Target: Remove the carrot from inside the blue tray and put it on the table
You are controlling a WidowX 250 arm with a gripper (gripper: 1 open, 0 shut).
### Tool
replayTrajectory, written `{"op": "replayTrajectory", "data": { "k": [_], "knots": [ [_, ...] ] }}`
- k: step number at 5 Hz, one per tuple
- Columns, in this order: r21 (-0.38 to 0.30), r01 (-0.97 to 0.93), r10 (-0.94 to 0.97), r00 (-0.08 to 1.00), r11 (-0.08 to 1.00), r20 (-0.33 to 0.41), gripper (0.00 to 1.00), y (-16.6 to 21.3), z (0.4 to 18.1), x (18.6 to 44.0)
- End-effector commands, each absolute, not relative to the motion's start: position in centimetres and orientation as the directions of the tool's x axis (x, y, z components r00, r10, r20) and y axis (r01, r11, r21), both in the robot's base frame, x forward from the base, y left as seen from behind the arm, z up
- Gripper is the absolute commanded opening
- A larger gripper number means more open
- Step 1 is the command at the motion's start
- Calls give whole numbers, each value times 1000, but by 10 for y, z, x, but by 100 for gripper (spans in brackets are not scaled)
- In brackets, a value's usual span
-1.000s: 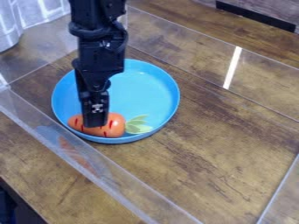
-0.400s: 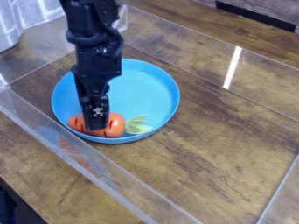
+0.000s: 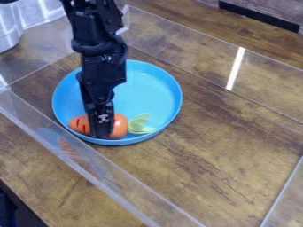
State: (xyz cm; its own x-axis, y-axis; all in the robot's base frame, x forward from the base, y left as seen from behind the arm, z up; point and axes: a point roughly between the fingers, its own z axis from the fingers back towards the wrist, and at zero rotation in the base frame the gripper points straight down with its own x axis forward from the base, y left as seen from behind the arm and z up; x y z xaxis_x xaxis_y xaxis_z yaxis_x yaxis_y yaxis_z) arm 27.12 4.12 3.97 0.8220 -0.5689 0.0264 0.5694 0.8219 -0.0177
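The blue tray [image 3: 151, 92] sits on the dark wood table [image 3: 225, 160], left of centre. The carrot [image 3: 83, 125] lies inside the tray at its near rim, orange body to the left and pale green leafy top [image 3: 140, 124] to the right. My gripper [image 3: 104, 124] points straight down over the carrot's middle, its black fingers standing open on either side of the orange body. The fingers hide the middle of the carrot. I cannot tell whether they touch it.
A clear plastic sheet edge [image 3: 71, 146] runs diagonally across the near left of the table. A metal object [image 3: 7, 31] stands at the top left corner. Bright light reflections streak the glossy planks on the right [image 3: 236, 66].
The gripper has sunk slightly lower over the carrot, covering more of it. The carrot has shifted slightly, and the tray has not moved.
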Motion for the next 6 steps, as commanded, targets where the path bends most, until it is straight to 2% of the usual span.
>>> {"op": "replayTrajectory", "data": {
  "k": [1,2,3,6],
  "knots": [
    [14,553,-552,831,833,67,100,49,48,282],
    [11,549,-549,833,836,70,100,49,45,285],
    [10,549,-548,833,836,68,0,49,42,285],
    [18,552,-552,831,834,73,0,49,47,287]
  ]
}}
